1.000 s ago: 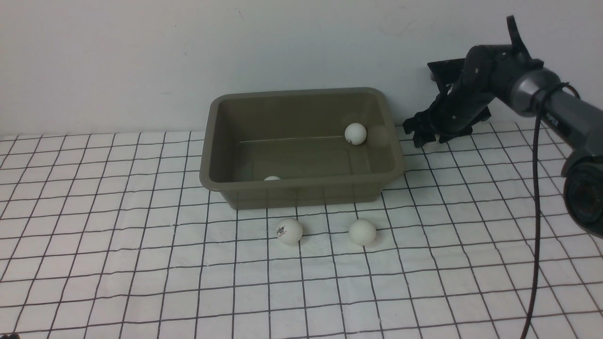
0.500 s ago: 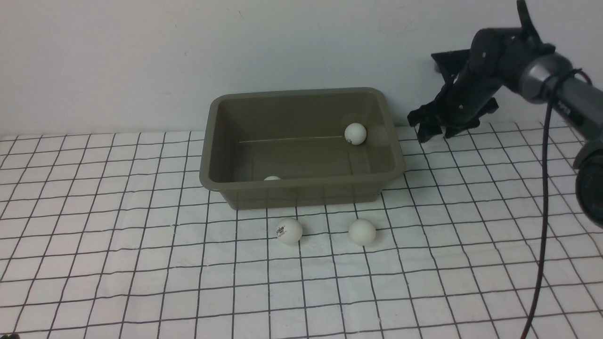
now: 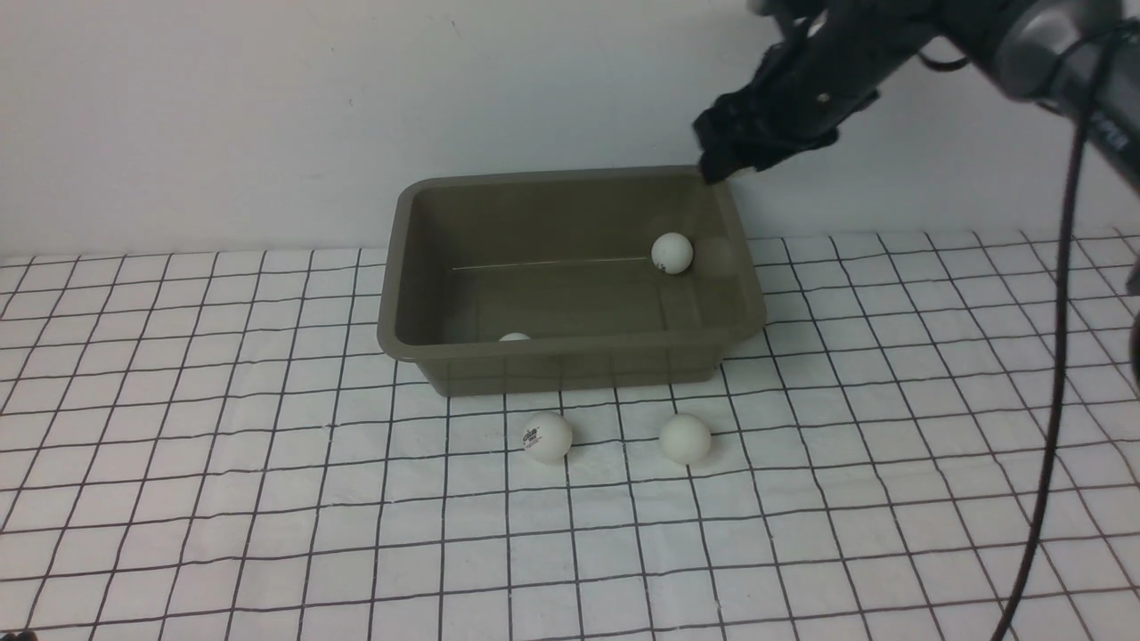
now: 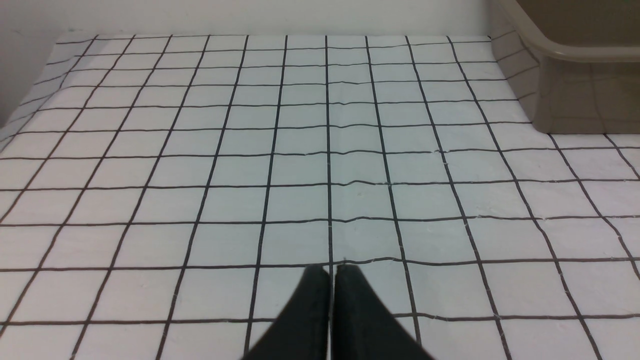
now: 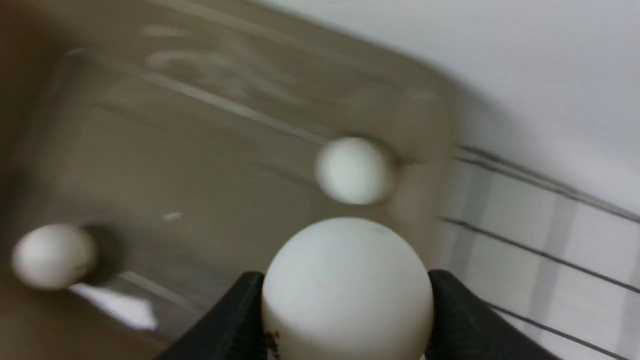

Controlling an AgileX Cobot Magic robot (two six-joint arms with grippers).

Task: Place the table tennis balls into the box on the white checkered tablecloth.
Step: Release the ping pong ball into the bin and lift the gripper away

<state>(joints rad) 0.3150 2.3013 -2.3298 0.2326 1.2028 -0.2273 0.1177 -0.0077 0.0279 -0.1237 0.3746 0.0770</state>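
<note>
Two table tennis balls (image 3: 671, 253) lie in the box (image 3: 570, 369).

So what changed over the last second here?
The right gripper, clamped on a ball, rose from beside the box and swung left. It is now above the box's far right corner. Nothing was newly grasped or released. Unchanged: two inside balls, two front balls on the cloth, and the left gripper, which is shut.

I see soft, even light with faint shadows. Beyond my right gripper (image 5: 345, 305) the box (image 5: 200, 125) smears with motion blur; the gripped ball (image 5: 345, 270) looks sharper.
</note>
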